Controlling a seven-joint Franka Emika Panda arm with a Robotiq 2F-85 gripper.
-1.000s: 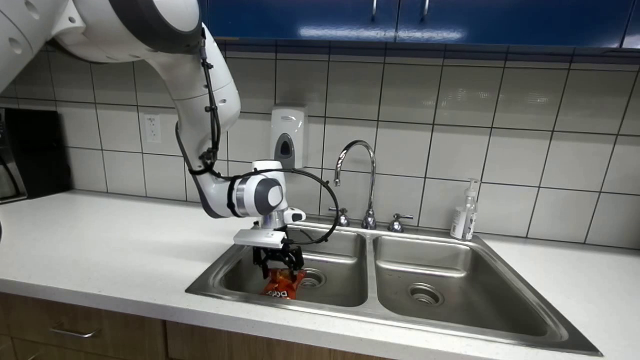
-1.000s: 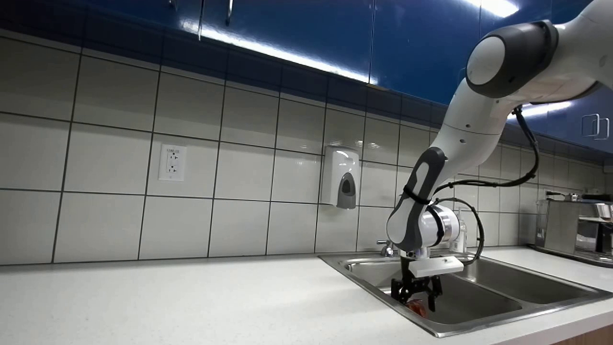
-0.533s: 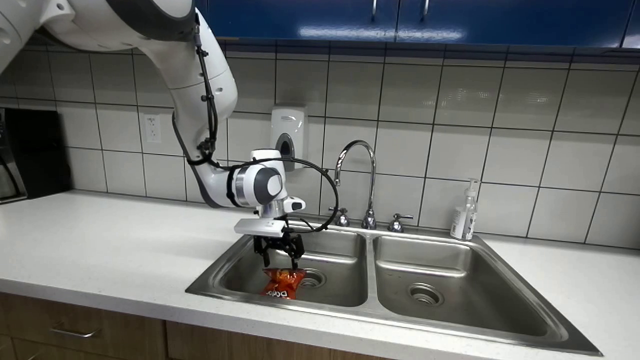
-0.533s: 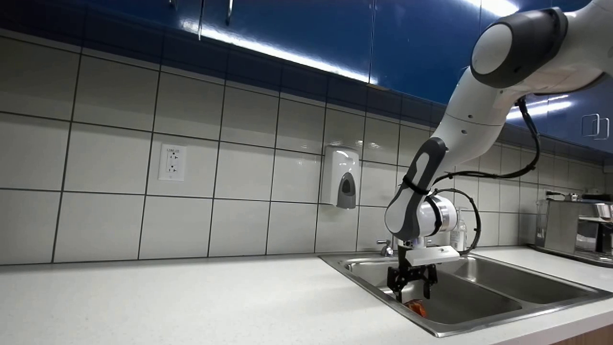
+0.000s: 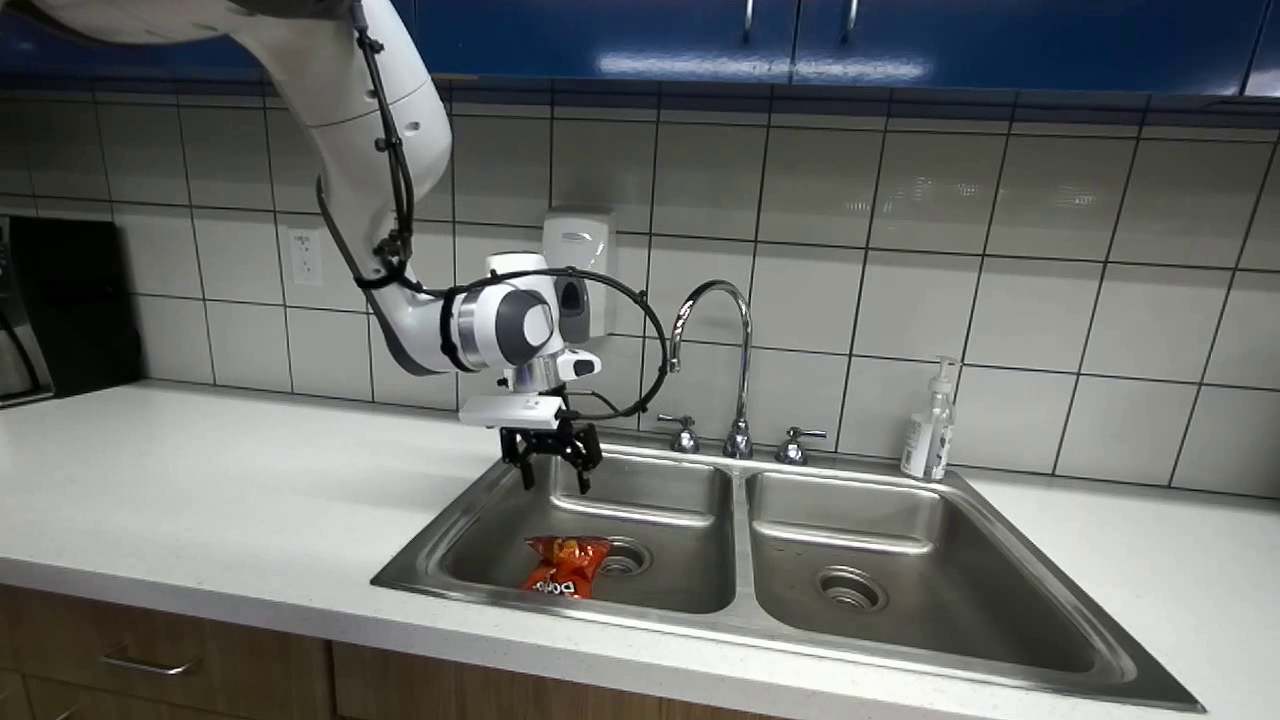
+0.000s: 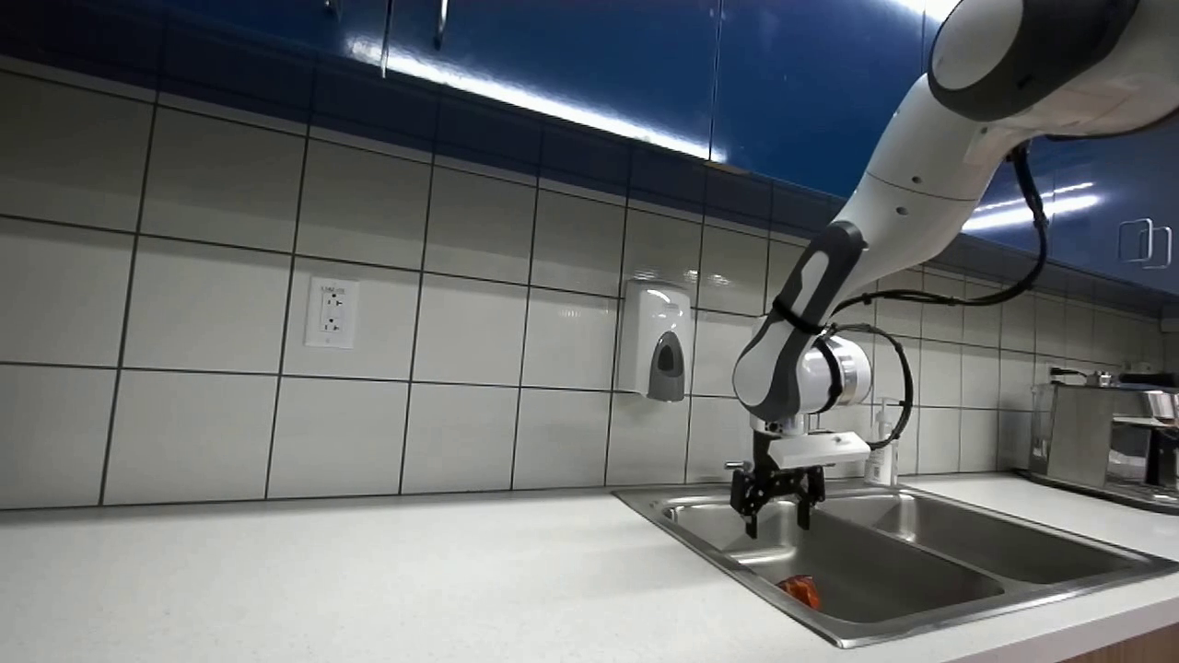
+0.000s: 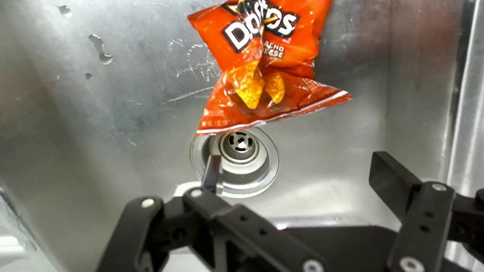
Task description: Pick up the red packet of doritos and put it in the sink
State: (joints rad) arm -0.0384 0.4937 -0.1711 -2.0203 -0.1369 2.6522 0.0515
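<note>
The red packet of doritos (image 5: 566, 568) lies crumpled on the floor of a basin of the steel sink (image 5: 741, 540), partly over the drain's edge. In an exterior view only a small part of the packet (image 6: 800, 590) shows above the sink rim (image 6: 728, 564). In the wrist view the packet (image 7: 272, 71) lies beyond the fingertips, its bottom seal towards the drain (image 7: 240, 142). My gripper (image 5: 556, 486) is above the same basin, well above the packet and apart from it. In the wrist view the gripper (image 7: 297, 162) is open with nothing between its fingers (image 7: 393, 181).
The chrome faucet (image 5: 745, 370) and its handles (image 5: 792, 448) stand behind the sink. A wall soap dispenser (image 5: 578, 270) is close behind the wrist. A soap bottle (image 5: 930, 430) stands at the back corner. The white counter (image 5: 250, 480) runs beside the sink.
My open gripper has risen from around the packet to well above it. The packet has stayed in the same place on the basin floor.
</note>
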